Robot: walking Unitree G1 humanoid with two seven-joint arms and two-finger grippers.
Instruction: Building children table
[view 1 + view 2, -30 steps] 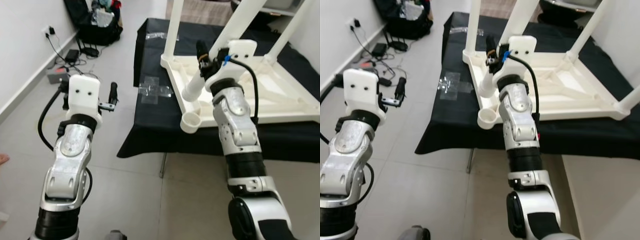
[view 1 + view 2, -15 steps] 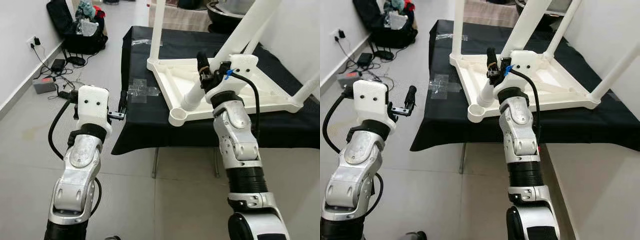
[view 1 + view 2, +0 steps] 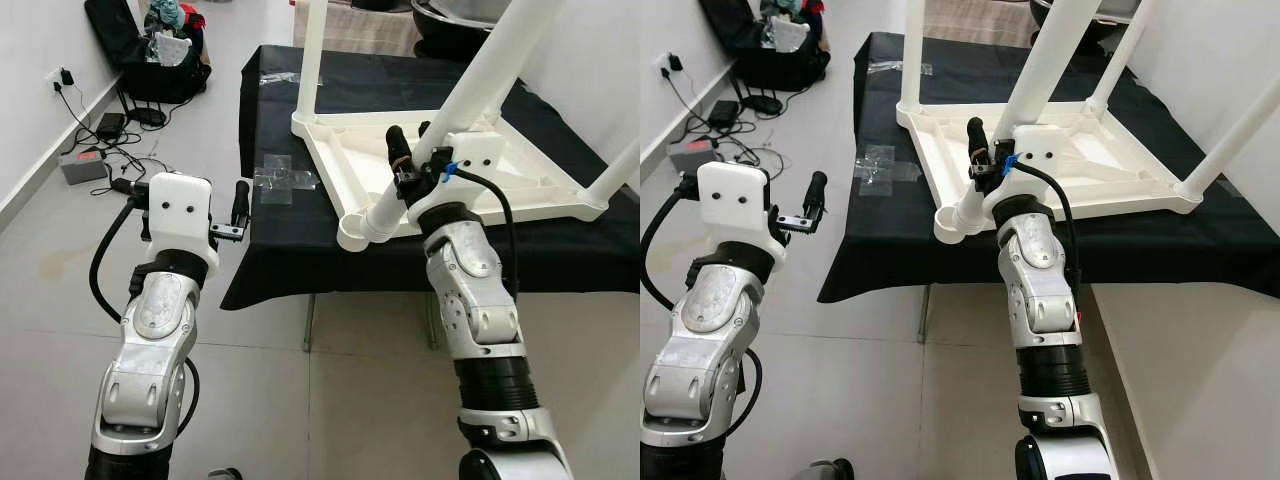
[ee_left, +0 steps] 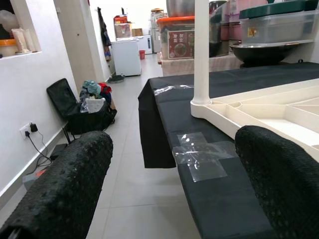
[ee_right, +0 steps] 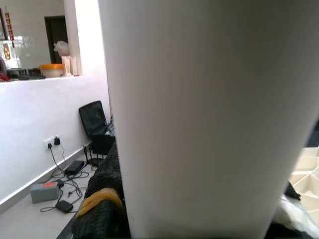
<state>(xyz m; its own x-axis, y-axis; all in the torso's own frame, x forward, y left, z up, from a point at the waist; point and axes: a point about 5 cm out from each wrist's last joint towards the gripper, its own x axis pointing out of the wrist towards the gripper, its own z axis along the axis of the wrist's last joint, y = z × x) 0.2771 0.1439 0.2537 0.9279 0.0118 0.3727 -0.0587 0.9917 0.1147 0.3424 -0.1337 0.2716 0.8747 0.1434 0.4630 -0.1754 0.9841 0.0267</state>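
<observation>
a low stand draped in a black cloth carries an upturned white table, its ribbed underside facing up, legs rising. clear tape strips lie flat on the cloth beside the table's corner.

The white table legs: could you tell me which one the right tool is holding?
The tilted leg at the near corner socket, gripped by the right tool; the others stand free.

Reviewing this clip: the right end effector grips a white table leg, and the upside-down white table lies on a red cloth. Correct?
Not quite. The cloth is black, not red, as the left eye view shows. The right end effector does grip the white table leg of the upside-down table.
</observation>
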